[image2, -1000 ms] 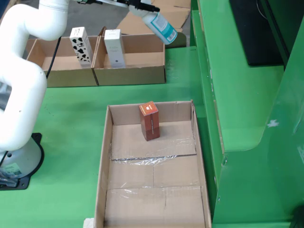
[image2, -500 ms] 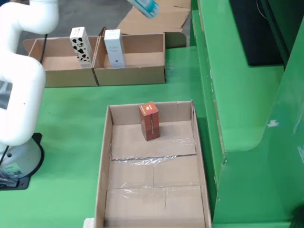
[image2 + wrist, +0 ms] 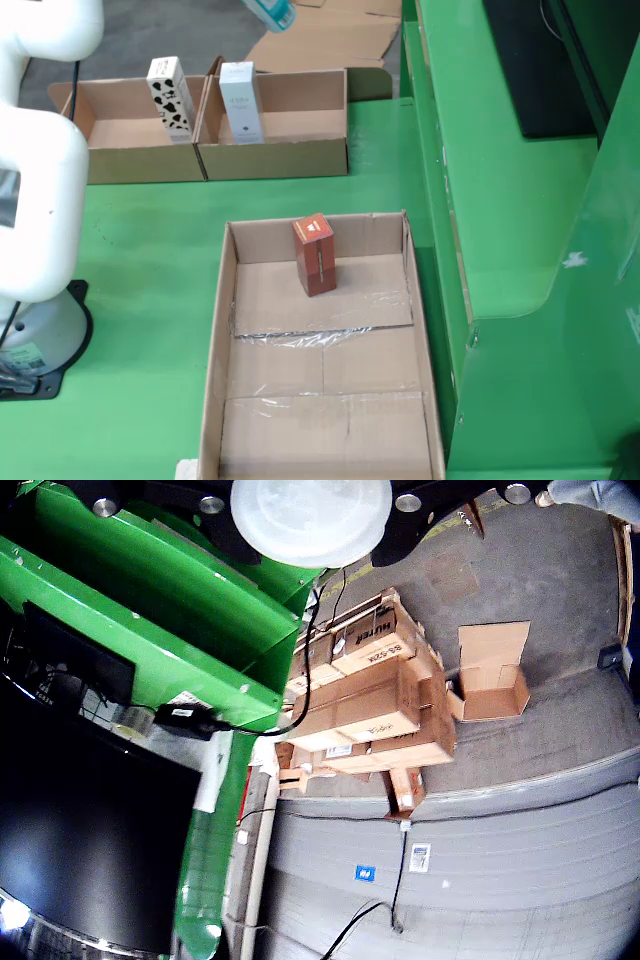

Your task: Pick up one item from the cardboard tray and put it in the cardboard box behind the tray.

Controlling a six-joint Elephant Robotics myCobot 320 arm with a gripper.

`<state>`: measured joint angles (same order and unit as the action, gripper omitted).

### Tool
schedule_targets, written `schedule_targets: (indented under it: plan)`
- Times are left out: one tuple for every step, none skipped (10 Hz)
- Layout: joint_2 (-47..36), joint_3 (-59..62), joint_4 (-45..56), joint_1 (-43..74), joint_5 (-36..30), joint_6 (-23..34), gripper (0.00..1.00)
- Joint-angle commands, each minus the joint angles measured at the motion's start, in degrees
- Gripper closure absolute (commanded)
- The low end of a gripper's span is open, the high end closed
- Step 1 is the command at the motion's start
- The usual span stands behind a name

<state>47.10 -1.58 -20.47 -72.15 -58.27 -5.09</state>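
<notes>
Close in the gripper view, a white bottle (image 3: 311, 518) seen end-on, flanked by dark gripper parts; how wide the claw stands, impossible to tell. In the fixed view, an orange carton (image 3: 315, 255) upright in the cardboard tray (image 3: 218, 350). Farther back, two cardboard boxes (image 3: 275, 158), a carton in each. Bottle tip (image 3: 272, 12) cut off at top edge.

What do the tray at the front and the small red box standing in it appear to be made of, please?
The tray looks like plain brown corrugated cardboard, matte, with glossy clear tape across its floor seams. The red box seems to be printed paperboard: sharp folded edges, a slight sheen and a small logo on top.
</notes>
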Motion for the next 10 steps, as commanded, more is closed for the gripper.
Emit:
schedule_targets:
  plan:
    - [-2.9,1.6,8.7,-1.5,-0.6,-1.1,1.00]
    - [-2.5,1.6,7.6,-1.4,0.0,-0.8,1.00]
    - [-2.5,1.6,7.6,-1.4,0.0,-0.8,1.00]
    - [-2.8,1.6,9.9,-0.4,-1.5,-2.3,1.00]
    - [-1.8,1.6,8.9,1.2,-2.0,-2.1,1.00]
    - [-1.8,1.6,8.5,1.7,-2.0,-1.8,1.00]
    - [-2.1,1.6,8.3,1.4,-1.7,-1.6,1.00]
    - [-1.5,1.6,5.3,-0.6,0.4,-0.1,1.00]
    - [-1.5,1.6,4.9,-2.1,1.0,0.5,1.00]
    - [-1.5,1.6,4.9,-2.1,1.0,0.5,1.00]
